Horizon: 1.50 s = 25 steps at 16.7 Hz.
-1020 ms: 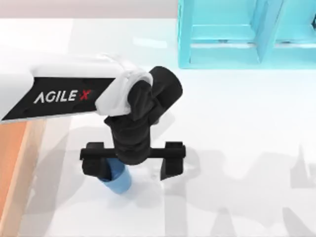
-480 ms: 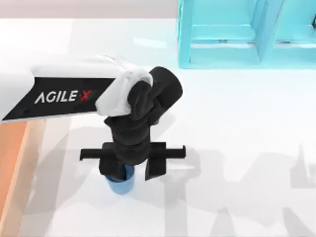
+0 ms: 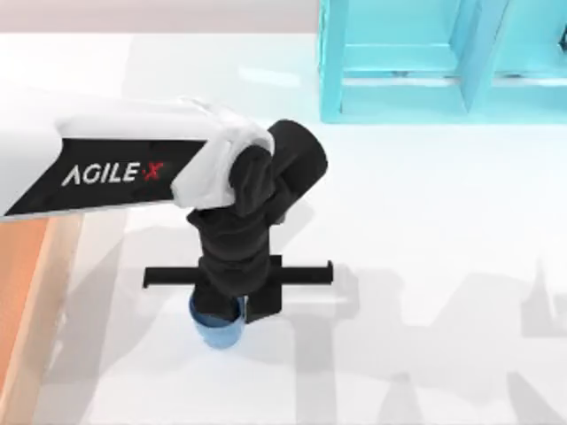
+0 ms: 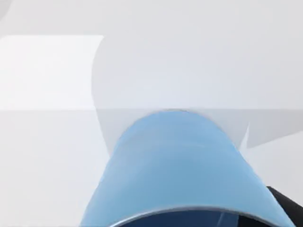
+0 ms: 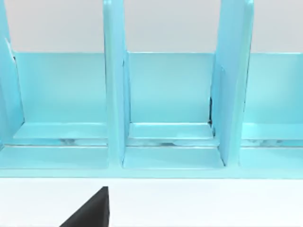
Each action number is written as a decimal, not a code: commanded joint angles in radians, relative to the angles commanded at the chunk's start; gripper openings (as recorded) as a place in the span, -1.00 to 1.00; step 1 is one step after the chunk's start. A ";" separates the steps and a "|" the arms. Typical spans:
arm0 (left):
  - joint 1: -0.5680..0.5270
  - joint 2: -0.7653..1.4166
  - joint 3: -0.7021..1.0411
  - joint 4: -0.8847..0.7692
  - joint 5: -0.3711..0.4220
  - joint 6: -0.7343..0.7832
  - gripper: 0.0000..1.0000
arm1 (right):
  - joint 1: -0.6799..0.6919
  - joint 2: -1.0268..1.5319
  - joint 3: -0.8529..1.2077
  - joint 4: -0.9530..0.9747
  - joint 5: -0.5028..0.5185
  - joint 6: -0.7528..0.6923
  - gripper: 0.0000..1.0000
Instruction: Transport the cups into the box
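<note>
One blue cup [image 3: 217,326] stands upright on the white bench [image 3: 425,266], left of the middle in the top view, and the left hand [image 3: 232,310] is closed on its wall. The black fingers [image 3: 264,299] are drawn in on the cup's right wall, one inside the mouth and one outside, beneath the hand's crossbar, and much of the cup's mouth and near wall shows below the wrist. In the left wrist view the cup [image 4: 182,170] sits very close, its pale blue wall tapering away toward the bench and the darker inside of its mouth just visible at the near edge.

The left arm [image 3: 106,168] reaches in from the top view's left side; its black side panel carries the white lettering "AGILE X", with the X in red.

The box [image 3: 22,292] lies at the top view's left edge, an orange-brown floor with a lighter tan rim, well apart from the cup.

A light-blue shelf frame [image 3: 443,62] stands at the far side of the bench. The right wrist view looks straight at this shelf frame [image 5: 165,104], divided by upright partitions into compartments.
</note>
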<state>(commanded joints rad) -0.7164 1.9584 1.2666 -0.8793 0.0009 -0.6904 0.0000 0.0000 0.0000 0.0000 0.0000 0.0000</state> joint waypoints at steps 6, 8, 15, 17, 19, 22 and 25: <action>0.014 -0.014 0.002 -0.014 0.000 0.007 -1.00 | 0.000 0.000 0.000 0.000 0.000 0.000 1.00; 0.057 -0.052 0.005 -0.063 0.000 0.034 -1.00 | 0.000 0.000 0.000 0.000 0.000 0.000 1.00; 0.238 -0.272 0.027 -0.311 -0.002 0.229 -1.00 | 0.000 0.000 0.000 0.000 0.000 0.000 1.00; 0.259 -0.302 0.035 -0.336 -0.001 0.255 -1.00 | 0.000 0.000 0.000 0.000 0.000 0.000 1.00; 0.260 -0.303 0.035 -0.337 -0.001 0.256 -1.00 | 0.000 0.000 0.000 0.000 0.000 0.000 1.00; 0.255 -0.299 0.033 -0.335 -0.002 0.256 -1.00 | 0.000 0.000 0.000 0.000 0.000 0.000 1.00; 0.295 -0.287 0.056 -0.351 -0.003 0.296 -1.00 | 0.000 0.000 0.000 0.000 0.000 0.000 1.00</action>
<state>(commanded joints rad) -0.4211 1.6709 1.3225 -1.2301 -0.0024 -0.3942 0.0000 0.0000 0.0000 0.0000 0.0000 0.0000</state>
